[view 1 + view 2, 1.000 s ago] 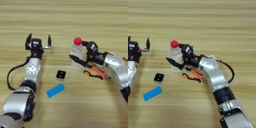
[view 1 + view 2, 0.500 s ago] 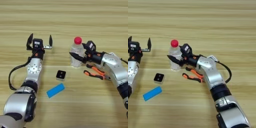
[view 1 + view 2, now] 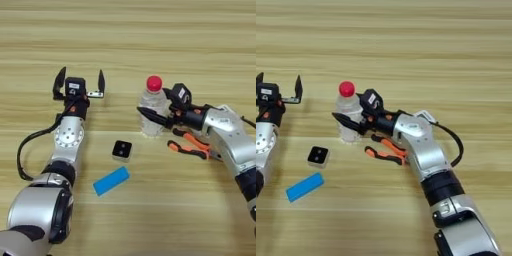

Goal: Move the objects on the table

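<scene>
The bottle [image 3: 153, 106], clear with a red cap, stands upright just right of the frame's centre on the table [image 3: 150, 30]. We see the right gripper [image 3: 154, 114] at its lower body, one black finger [image 3: 152, 118] reaching across its front; whether the fingers clamp the bottle or only bracket it we cannot tell. Just right of the bottle, under the right forearm, lie the pliers [image 3: 189, 145] with orange-and-black handles, untouched. Below and left of the bottle sit a small black-and-white square block [image 3: 122, 150] and, lower still, a blue flat bar [image 3: 111, 180]. At the left, the left gripper [image 3: 79, 87] hovers above the wood with its fingers spread wide, holding nothing. We judge the task barely begun: the bottle is being engaged, and every other object awaits moving.
</scene>
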